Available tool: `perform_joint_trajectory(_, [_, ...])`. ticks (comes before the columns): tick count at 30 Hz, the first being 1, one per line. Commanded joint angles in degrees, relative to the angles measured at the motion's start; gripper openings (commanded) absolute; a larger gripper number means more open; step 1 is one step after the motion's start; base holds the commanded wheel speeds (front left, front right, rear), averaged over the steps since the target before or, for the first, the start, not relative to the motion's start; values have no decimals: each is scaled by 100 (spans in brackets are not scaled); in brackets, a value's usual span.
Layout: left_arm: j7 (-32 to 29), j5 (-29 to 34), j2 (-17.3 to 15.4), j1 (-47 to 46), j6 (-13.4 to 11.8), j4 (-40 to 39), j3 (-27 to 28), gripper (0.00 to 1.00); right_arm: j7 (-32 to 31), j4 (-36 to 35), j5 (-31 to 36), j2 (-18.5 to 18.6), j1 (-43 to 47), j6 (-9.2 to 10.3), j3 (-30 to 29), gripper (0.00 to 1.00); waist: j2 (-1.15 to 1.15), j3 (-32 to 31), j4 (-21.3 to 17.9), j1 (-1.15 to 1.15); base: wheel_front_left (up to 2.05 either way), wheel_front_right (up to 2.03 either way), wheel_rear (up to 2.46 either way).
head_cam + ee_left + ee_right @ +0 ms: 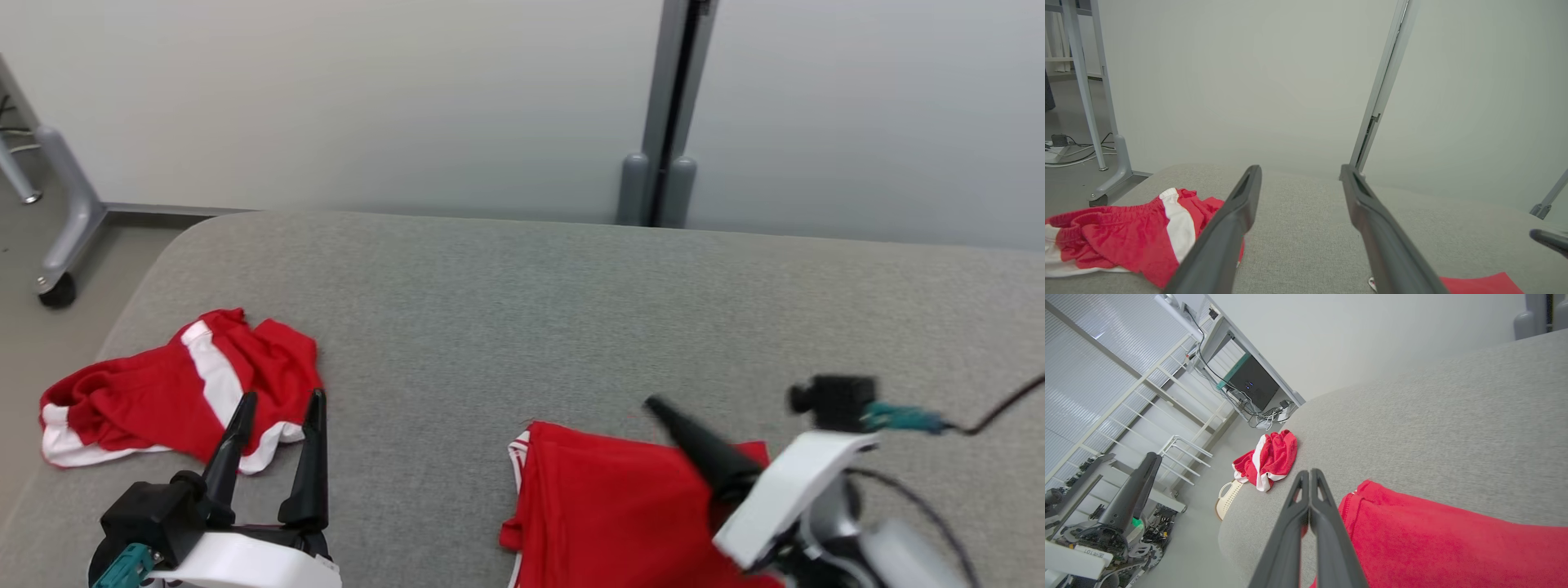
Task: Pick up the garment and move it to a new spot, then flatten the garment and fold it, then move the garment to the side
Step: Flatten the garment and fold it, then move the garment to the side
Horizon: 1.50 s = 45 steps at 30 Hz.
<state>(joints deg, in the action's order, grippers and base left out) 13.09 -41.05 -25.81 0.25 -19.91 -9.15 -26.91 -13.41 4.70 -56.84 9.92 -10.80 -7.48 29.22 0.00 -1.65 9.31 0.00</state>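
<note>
A caster leg stands on the floor off the far left corner of the grey table. In the right wrist view a pale basket sits on the floor beside the left edge.

The crumpled garment, red with white bands, lies bunched by the left edge of the table, toward the near side. The left wrist view shows a gathered waistband along its top, and the right wrist view shows it right at the table's rounded left corner.

The left gripper sits at the near edge just right of that heap, fingers spread wide with nothing between them. In its own view bare grey cloth shows in the gap, and the left finger crosses in front of the heap's right end. It does not touch the fabric.

Behind the far edge, right of middle, a grey post rises against the pale wall.

The folded garment, plain red with white trim at its left border, lies flat at the near edge, right of middle and well apart from the crumpled one. Its corner shows low in the left wrist view.

The right gripper slants up-left across that garment's far side. In its own view the two fingers are pressed together with nothing caught at the tips, which lie over grey surface just past the red cloth.
</note>
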Motion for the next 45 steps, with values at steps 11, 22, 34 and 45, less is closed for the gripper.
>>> perform_joint_trajectory(11, [134,34,40,18,-22,0,265,100,620,-903,1359,476,24,-4,-1906,100,0,7,-631,0,0,0,0])
perform_joint_trajectory(22, [204,418,35,191,-41,60,526,100,1254,-1274,2821,287,956,-4,-2657,100,0,0,-836,0,0,0,0])
perform_joint_trajectory(34, [214,804,249,444,96,148,689,100,1716,-842,3275,103,1470,-4,-2664,100,0,-13,-840,0,0,0,0])
perform_joint_trajectory(45, [215,929,320,480,171,166,751,100,1452,-763,3195,113,1393,-4,-2606,100,0,-36,-801,0,0,0,0])
